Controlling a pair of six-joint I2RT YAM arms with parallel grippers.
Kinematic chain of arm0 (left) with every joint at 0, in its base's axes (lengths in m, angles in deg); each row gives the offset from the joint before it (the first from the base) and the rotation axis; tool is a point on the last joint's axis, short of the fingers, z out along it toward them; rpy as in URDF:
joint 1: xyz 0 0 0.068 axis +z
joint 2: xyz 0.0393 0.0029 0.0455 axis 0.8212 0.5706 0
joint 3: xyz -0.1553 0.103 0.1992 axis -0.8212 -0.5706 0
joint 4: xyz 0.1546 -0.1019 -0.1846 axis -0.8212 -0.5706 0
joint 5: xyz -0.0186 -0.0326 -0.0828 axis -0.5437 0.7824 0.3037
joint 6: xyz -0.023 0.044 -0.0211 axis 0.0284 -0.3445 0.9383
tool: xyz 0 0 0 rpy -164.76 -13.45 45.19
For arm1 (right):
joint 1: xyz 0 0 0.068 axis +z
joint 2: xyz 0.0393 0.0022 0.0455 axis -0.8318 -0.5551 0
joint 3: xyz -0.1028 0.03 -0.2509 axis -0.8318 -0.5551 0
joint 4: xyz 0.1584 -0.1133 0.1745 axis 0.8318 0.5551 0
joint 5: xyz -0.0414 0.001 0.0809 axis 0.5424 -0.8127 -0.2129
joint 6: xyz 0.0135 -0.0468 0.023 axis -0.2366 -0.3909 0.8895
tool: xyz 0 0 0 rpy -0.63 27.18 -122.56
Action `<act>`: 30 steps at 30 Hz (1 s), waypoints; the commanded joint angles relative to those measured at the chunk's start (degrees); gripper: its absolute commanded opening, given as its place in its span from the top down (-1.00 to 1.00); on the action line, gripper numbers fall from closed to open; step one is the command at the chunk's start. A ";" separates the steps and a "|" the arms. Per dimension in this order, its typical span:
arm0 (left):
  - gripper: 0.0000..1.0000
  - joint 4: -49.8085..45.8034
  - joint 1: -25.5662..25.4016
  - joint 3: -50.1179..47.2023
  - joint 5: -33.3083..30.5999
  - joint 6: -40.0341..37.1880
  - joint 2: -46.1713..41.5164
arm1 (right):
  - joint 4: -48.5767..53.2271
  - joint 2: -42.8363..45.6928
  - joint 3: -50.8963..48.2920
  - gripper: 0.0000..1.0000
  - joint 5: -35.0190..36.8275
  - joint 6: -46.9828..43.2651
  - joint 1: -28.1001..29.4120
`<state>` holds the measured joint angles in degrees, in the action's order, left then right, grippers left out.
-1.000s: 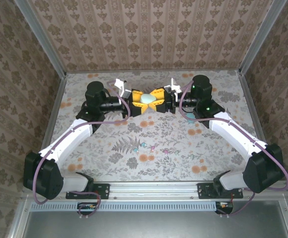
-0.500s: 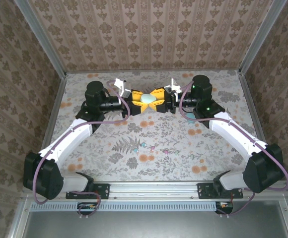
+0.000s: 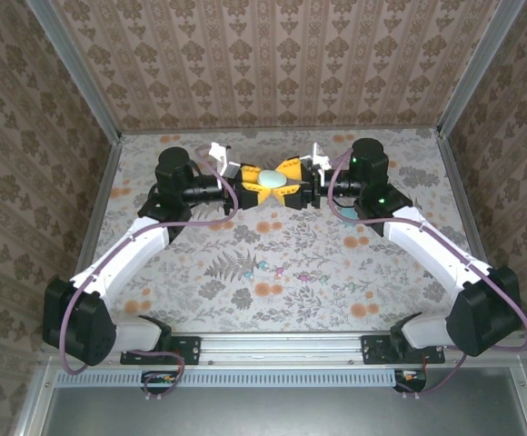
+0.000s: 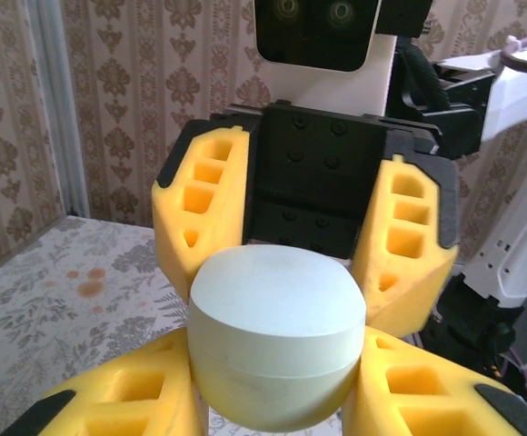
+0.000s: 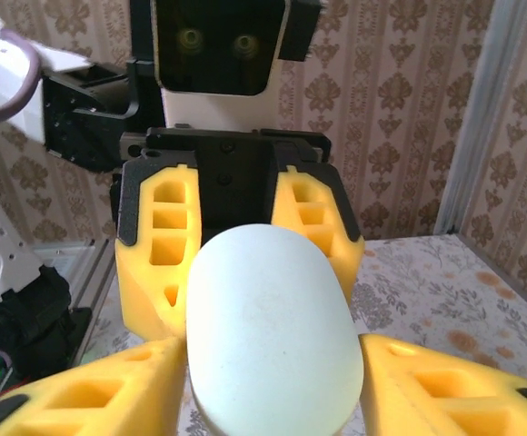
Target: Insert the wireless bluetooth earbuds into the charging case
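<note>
Top external: left gripper [image 3: 256, 185] clamps the charging case and right gripper [image 3: 287, 184] is letting go of it [image 3: 271, 178].

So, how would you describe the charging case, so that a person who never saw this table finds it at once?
Look at the far middle of the flowered table, where the left gripper and right gripper meet. Between their yellow jaws sits the charging case: a smooth, pale greenish egg, the only plain rounded thing among ribbed yellow foam.
</note>
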<state>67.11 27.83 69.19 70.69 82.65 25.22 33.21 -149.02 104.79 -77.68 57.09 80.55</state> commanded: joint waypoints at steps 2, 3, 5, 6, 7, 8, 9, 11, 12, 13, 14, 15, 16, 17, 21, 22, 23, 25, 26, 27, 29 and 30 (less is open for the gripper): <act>0.45 4.93 -0.23 -2.06 -4.97 2.52 -0.74 | 2.79 4.34 -0.42 -0.26 6.17 6.37 -0.01; 0.45 5.78 -0.25 -2.50 -5.73 3.03 -0.73 | 3.99 4.79 -0.28 -0.29 7.01 7.96 -0.16; 0.45 8.56 -0.24 -3.78 -6.64 4.59 -0.69 | 7.35 5.60 0.33 -0.30 8.30 10.42 -0.36; 0.45 9.97 -0.27 -4.33 -7.21 5.30 -0.59 | 8.98 5.90 0.56 -0.30 9.14 11.58 -0.39; 0.45 11.04 -0.30 -4.75 -7.52 5.80 -0.44 | 10.48 6.25 0.83 -0.30 9.77 12.68 -0.42; 0.45 11.90 -0.22 -4.97 -7.51 6.30 -0.31 | 11.60 6.34 1.00 -0.30 9.97 13.03 -0.38; 0.45 12.68 -0.26 -5.21 -7.53 6.81 -0.06 | 13.07 6.39 1.30 -0.32 10.46 13.38 -0.44; 0.45 14.52 -0.24 -5.64 -7.53 7.91 0.22 | 15.55 6.13 2.12 -0.32 11.79 14.35 -0.39; 0.45 15.45 -0.25 -6.07 -7.85 8.46 0.23 | 16.49 5.92 2.47 -0.32 12.37 14.47 -0.43; 0.45 16.26 -0.22 -6.39 -8.05 8.70 0.23 | 16.90 5.64 2.68 -0.31 12.70 14.91 -0.38; 0.45 16.84 -0.26 -6.66 -8.04 8.91 0.29 | 17.04 5.29 2.83 -0.31 13.06 15.35 -0.40; 0.45 17.19 -0.39 -6.86 -8.05 8.97 0.28 | 17.13 4.79 3.08 -0.31 13.32 15.90 -0.41; 0.44 17.26 -0.39 -6.85 -8.02 9.07 0.40 | 17.29 4.20 3.51 -0.30 13.43 16.60 -0.44; 0.45 17.36 -0.36 -6.89 -7.90 9.21 0.40 | 17.31 3.65 3.99 -0.30 13.50 17.10 -0.44; 0.44 17.64 -0.57 -7.18 -7.12 9.04 0.49 | 16.35 1.49 5.77 -0.29 12.30 19.17 -0.37; 0.44 17.70 -0.64 -7.24 -7.10 9.05 0.47 | 16.39 1.00 6.29 -0.29 12.36 19.43 -0.34; 0.44 17.63 -0.66 -7.31 -6.93 8.97 0.47 | 16.47 0.65 6.72 -0.29 12.41 19.58 -0.36; 0.43 17.69 -0.75 -7.27 -6.57 8.97 0.47 | 16.68 -0.05 7.59 -0.28 12.60 19.73 -0.32; 0.44 18.12 -0.76 -7.46 -6.53 9.18 0.49 | 16.69 -0.29 7.81 -0.27 12.72 19.81 -0.37; 0.44 18.98 -0.84 -7.69 -6.44 9.51 0.51 | 16.69 -0.47 7.99 -0.27 13.24 19.95 -0.29; 0.44 20.28 -0.81 -8.18 -6.25 10.25 0.57 | 16.92 -0.80 8.36 -0.26 15.33 20.57 -0.34; 0.44 20.59 -0.79 -8.23 -6.15 10.37 0.58 | 16.92 -0.85 8.52 -0.26 15.44 20.80 -0.34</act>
<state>83.79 27.55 61.65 61.88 91.68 25.44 49.88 -149.22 110.87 -65.33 75.88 80.44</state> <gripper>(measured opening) 0.331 0.632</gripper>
